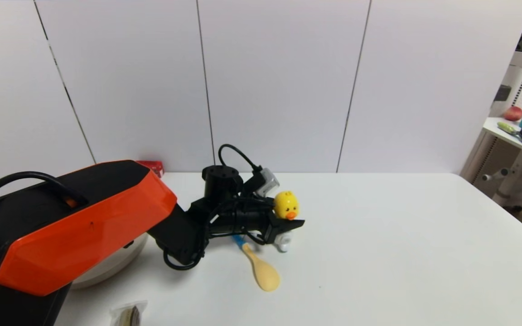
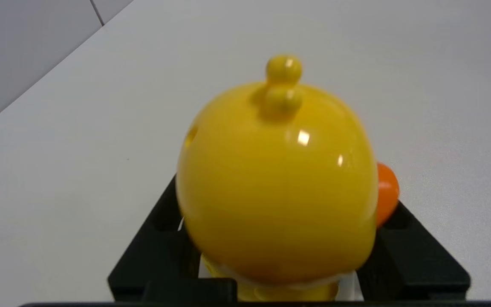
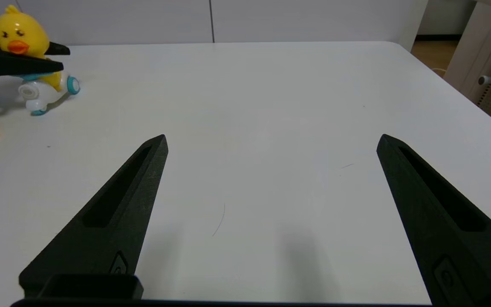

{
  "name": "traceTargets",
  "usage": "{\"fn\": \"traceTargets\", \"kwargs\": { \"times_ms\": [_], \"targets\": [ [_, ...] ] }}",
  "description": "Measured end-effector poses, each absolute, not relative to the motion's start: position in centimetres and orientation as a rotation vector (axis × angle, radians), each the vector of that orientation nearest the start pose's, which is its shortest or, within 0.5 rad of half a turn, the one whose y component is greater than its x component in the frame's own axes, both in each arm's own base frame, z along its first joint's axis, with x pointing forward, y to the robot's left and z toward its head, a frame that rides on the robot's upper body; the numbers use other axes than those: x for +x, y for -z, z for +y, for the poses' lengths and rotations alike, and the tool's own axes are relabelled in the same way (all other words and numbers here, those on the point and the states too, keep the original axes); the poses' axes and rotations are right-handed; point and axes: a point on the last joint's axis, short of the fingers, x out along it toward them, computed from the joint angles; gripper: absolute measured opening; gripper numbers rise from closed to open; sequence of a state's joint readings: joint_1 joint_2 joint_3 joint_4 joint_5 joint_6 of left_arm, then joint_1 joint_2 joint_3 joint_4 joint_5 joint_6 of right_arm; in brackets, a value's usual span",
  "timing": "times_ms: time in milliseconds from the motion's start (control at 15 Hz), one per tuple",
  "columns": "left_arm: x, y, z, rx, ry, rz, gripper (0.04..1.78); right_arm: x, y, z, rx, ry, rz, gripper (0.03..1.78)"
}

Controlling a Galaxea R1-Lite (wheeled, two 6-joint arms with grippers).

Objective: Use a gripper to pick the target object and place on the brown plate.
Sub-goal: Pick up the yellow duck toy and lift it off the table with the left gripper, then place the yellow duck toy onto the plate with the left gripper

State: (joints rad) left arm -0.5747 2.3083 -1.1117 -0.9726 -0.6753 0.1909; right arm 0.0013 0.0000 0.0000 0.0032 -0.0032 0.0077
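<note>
The left pincer (image 1: pixel 288 226) is closing around the yellow duck toy (image 1: pixel 286 204), its fingers at the neck. The right pincer (image 3: pixel 271 140) hangs wide open and empty over the white bench (image 1: pixel 401 235).

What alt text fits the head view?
The left gripper is closing around a yellow duck toy on a white table, beside a yellow spoon. A tan plate shows partly behind the orange-shelled left arm.
</note>
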Motion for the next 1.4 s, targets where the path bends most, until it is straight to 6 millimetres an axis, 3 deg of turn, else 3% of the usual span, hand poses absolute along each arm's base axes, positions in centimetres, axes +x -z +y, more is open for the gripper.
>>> {"fn": "traceTargets", "kwargs": {
  "times_ms": [67,200,600,800,867,1133,1400],
  "targets": [
    [35.4,-6.5,-24.6,0.153,1.263,0.119,0.78,-2.3,-7.5,0.0,0.007,0.002,0.004,1.69],
    [35.4,-6.6,-24.5,0.152,1.262,0.119,0.41,-2.3,-7.5,0.0,0.008,0.001,0.003,1.69],
    [34.8,-8.2,-23.9,0.151,1.250,0.135,0.41,-2.3,-7.5,0.0,0.007,0.002,0.003,1.69],
    [34.6,-10.5,-21.3,0.165,1.189,0.135,0.41,-2.3,-7.5,0.0,0.008,0.001,0.003,1.69],
    [34.7,-11.5,-19.7,0.179,1.142,0.133,0.41,-2.3,-7.5,0.0,0.008,0.002,0.003,1.69],
    [34.8,-14.2,-9.6,0.245,0.879,0.146,0.41,-2.3,-7.5,0.0,0.008,0.002,0.003,1.69],
    [32.9,-15.4,0.1,0.262,0.610,0.164,0.41,-2.3,-7.5,0.0,0.008,0.002,0.003,1.69]
  ]
}}
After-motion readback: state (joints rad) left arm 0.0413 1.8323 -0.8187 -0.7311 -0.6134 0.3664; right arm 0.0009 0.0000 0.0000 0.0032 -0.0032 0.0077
